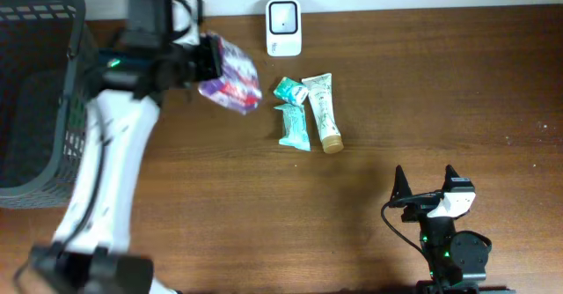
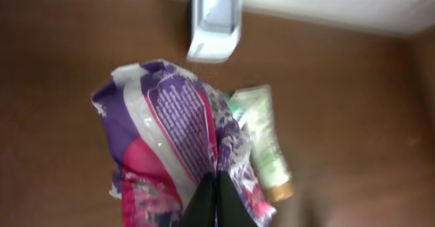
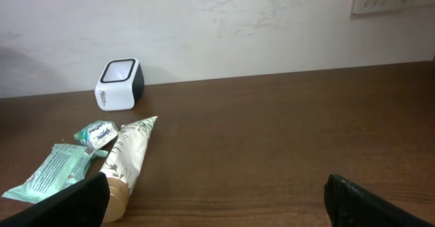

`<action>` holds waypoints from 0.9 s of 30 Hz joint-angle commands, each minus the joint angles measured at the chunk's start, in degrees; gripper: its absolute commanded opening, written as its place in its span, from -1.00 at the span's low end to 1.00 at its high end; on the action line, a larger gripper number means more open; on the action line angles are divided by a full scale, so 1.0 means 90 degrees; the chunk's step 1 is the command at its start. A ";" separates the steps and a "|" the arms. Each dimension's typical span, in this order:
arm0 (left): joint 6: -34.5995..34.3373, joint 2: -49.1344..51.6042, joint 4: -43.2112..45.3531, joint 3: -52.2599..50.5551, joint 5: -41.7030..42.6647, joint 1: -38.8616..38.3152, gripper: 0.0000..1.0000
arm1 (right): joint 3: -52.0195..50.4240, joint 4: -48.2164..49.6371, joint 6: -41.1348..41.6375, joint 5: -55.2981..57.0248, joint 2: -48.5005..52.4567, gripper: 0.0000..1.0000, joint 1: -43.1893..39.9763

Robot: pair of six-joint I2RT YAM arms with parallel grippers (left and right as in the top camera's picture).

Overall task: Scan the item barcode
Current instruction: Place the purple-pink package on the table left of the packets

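A purple, pink and white plastic packet (image 1: 230, 74) hangs above the table at the back left, pinched by my left gripper (image 1: 208, 61). In the left wrist view the packet (image 2: 170, 132) fills the middle, with the black fingers (image 2: 216, 203) shut on its lower edge. The white barcode scanner (image 1: 283, 27) stands at the back edge, just right of the packet; it also shows as the white scanner (image 2: 215, 20) and the scanner (image 3: 119, 84). My right gripper (image 1: 426, 184) rests open near the front right, nothing between its fingers (image 3: 357, 200).
A cream tube with a gold cap (image 1: 322, 111), a teal sachet (image 1: 293, 127) and a small green packet (image 1: 288, 89) lie mid-table below the scanner. A dark grey basket (image 1: 35, 91) stands at the far left edge.
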 commanded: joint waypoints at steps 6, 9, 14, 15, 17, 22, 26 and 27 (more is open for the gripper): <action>0.0289 0.2516 -0.0083 0.0015 -0.0403 -0.0656 -0.78 | -0.0046 -0.0024 0.0029 0.0051 -0.0041 0.97 0.0053; 0.0289 0.2637 -0.0017 0.0036 -0.0595 -0.0614 -0.31 | -0.0046 -0.0024 0.0029 0.0053 -0.0041 0.98 0.0053; 0.0289 0.2523 -0.0646 0.1124 -0.1073 -0.0168 0.86 | -0.0046 -0.0024 0.0029 0.0053 -0.0041 0.98 0.0053; 0.0289 0.2523 -0.0860 0.1586 -0.1073 -0.0027 0.88 | -0.0046 -0.0024 0.0029 0.0053 -0.0041 0.97 0.0053; 0.0287 0.2523 -0.1372 0.2543 -0.1071 0.0187 0.90 | -0.0046 -0.0024 0.0029 0.0053 -0.0041 0.97 0.0053; 0.0289 0.2528 -0.2572 0.3441 -0.1076 0.0289 0.84 | -0.0046 -0.0024 0.0029 0.0053 -0.0041 0.97 0.0053; 0.0289 0.2523 -0.2586 0.3497 -0.1073 0.0328 0.50 | -0.0046 -0.0024 0.0029 0.0053 -0.0041 0.97 0.0053; 0.0289 0.2487 -0.2606 0.3638 -0.1071 0.0384 0.61 | -0.0046 -0.0024 0.0029 0.0053 -0.0041 0.97 0.0053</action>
